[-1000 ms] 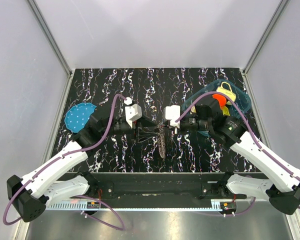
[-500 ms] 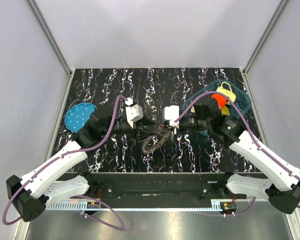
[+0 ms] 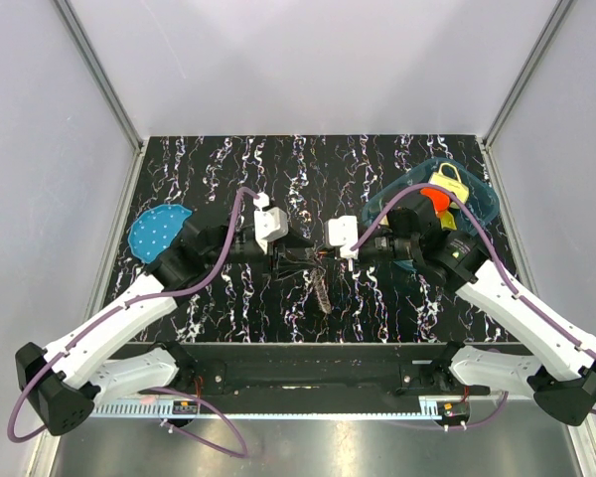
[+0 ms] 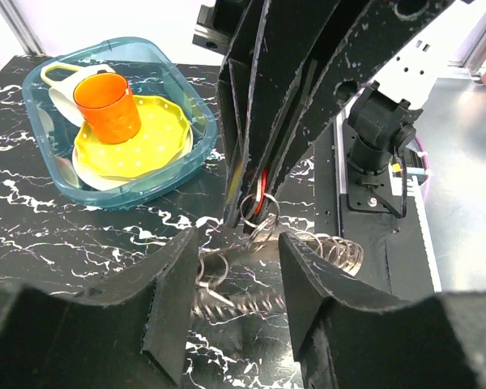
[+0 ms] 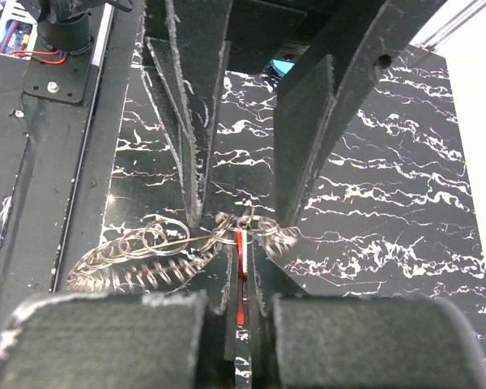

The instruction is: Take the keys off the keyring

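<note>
The keys [image 3: 321, 285] hang as a grey toothed bunch just above the black marbled table, between the two grippers. My right gripper [image 3: 329, 254] [image 5: 241, 253] is shut on the small red piece [image 5: 241, 279], which is edge-on between its pads. The thin keyring [image 5: 227, 230] and several small loops [image 4: 255, 212] cluster at that red piece. More keys [image 5: 138, 266] trail off to the left in the right wrist view. My left gripper [image 3: 296, 256] [image 4: 239, 243] faces the right one. It is open, its fingertips [image 5: 196, 212] straddle the ring cluster, and blurred keys [image 4: 227, 300] hang below the gap.
A teal tray [image 3: 482, 204] [image 4: 201, 134] at the back right holds an orange cup [image 4: 107, 105], a yellow plate [image 4: 158, 142] and a white mug. A blue dotted disc [image 3: 159, 231] lies at the table's left edge. The arm bases line the near edge.
The key bunch swung out to the left half a second ago and now hangs straight down again. My left gripper has shifted right, closer to the right gripper, which stayed shut on the red piece.
</note>
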### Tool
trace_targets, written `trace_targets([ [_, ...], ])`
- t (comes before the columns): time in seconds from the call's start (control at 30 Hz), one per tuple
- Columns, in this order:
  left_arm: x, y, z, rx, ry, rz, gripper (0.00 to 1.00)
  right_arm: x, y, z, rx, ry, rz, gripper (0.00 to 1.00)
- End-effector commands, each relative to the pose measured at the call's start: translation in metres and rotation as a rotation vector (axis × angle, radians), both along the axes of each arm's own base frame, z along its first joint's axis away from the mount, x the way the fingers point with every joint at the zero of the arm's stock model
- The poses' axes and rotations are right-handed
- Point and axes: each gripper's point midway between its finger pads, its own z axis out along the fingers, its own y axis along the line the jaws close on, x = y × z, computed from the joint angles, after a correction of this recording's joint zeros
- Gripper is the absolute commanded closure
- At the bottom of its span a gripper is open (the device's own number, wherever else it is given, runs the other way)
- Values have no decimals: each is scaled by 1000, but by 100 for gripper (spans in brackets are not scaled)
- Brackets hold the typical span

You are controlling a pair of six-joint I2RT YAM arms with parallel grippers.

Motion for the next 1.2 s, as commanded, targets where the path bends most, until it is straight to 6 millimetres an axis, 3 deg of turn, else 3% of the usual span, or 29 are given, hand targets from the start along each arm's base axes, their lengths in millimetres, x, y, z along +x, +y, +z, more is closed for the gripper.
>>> trace_targets([
  [0.0, -6, -9, 27, -47, -58, -76, 53, -5, 2, 32, 75, -79, 39, 100],
  [0.3, -16, -8, 18, -4, -18, -135, 64, 1, 1, 29, 69, -81, 12, 100],
  [1.17, -21, -8, 18, -38, 21, -139, 71, 4, 3, 29, 78, -69, -4, 100],
])
